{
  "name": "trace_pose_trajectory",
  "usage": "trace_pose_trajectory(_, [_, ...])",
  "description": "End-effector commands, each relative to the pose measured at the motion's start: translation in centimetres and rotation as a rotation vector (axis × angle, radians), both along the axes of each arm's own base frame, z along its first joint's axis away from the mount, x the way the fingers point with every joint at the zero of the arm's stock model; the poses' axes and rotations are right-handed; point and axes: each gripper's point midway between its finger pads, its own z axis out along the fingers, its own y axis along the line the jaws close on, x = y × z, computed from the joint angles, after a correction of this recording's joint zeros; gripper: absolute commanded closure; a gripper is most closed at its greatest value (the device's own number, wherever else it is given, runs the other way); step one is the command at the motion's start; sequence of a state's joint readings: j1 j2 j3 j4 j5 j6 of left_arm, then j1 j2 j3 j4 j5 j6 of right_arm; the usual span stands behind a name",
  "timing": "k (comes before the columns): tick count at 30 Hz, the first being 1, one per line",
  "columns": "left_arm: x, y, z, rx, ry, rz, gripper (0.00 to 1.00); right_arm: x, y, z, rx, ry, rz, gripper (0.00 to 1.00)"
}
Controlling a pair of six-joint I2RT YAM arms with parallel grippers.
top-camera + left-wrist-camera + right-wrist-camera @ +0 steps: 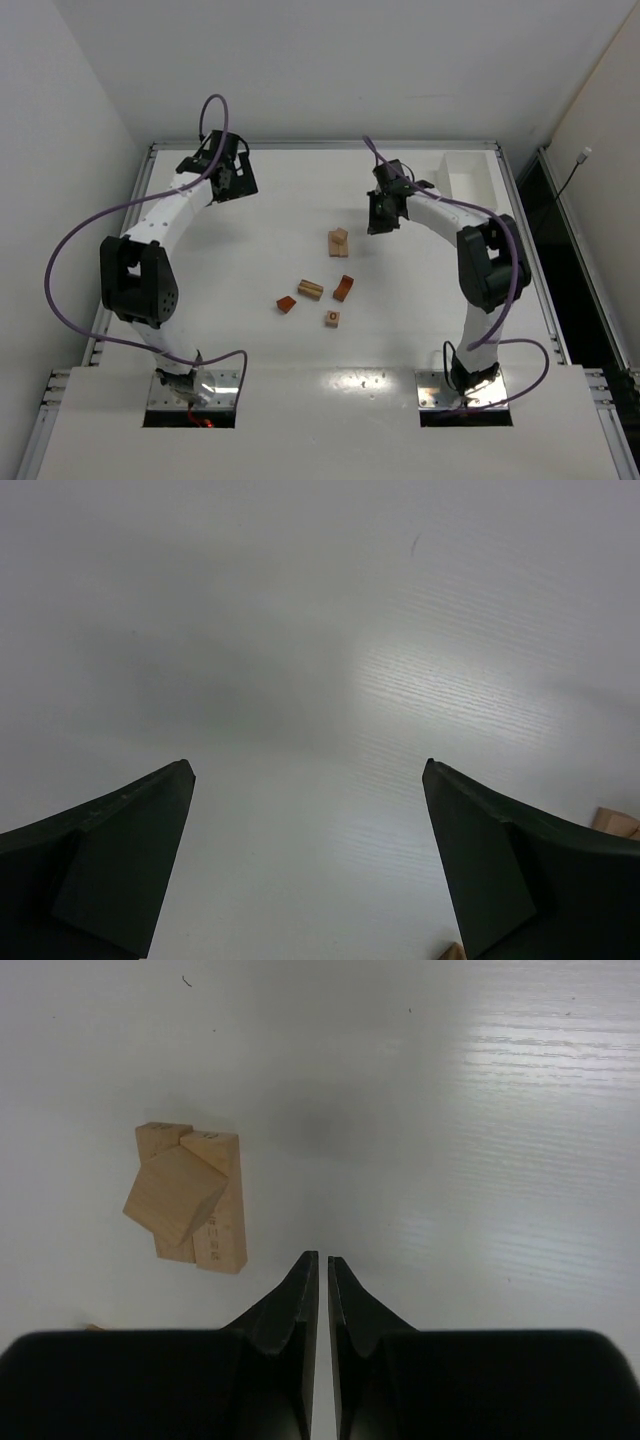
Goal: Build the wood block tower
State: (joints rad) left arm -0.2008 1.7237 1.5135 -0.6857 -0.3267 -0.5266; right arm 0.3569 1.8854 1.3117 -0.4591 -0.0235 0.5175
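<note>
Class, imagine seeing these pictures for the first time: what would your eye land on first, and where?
Probably the small pile of tan blocks near the middle of the table, its top block sitting crooked, with four loose blocks scattered closer to the near edge. Then the grippers: the left gripper gapes wide open, while the right gripper is shut and empty near the pile.

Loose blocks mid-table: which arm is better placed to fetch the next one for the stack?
Right, probably. The right pincer hangs beside the started stack, near the arch block, though shut and empty. The left pincer is open but far off at the table's back left.
</note>
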Motion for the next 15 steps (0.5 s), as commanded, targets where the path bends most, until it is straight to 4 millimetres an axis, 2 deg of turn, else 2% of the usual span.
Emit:
trace_pose_trajectory(1, [0.4,0.6,2.4,-0.027,-0.065,0.001,0.02,1.4,1.2,0.5,-0.009,-0.021,-0.011,0.95])
trace_pose_trajectory(2, [0.3,1.1,1.7,-0.023,-0.043,0.012,0.02,1.1,1.7,0.2,-0.004,-0.009,0.004,0.95])
trace_pose_trajectory(3, [0.5,0.9,2.0,-0.034,-0.050,0.004,0.02,1.4,1.8,0.5,0.000,-0.018,0.004,0.97])
trace_pose_trajectory(5, [0.6,1.4,1.7,-0.039,-0.043,0.024,0.02,0.9,2.5,-0.5,-0.008,0.002,0.023,0.98])
trace_pose_trajectory(11, [0.7,1.4,1.2,-0.053,-0.032,0.021,0.02,0.7,3.1,-0.8,-0.002,0.007,0.037,1.00])
trace_pose_trajectory(15, [0.3,1.7,0.4,-0.064,-0.013,0.030,0.02,1.2,3.7,-1.1,-0.002,0.007,0.046,0.94])
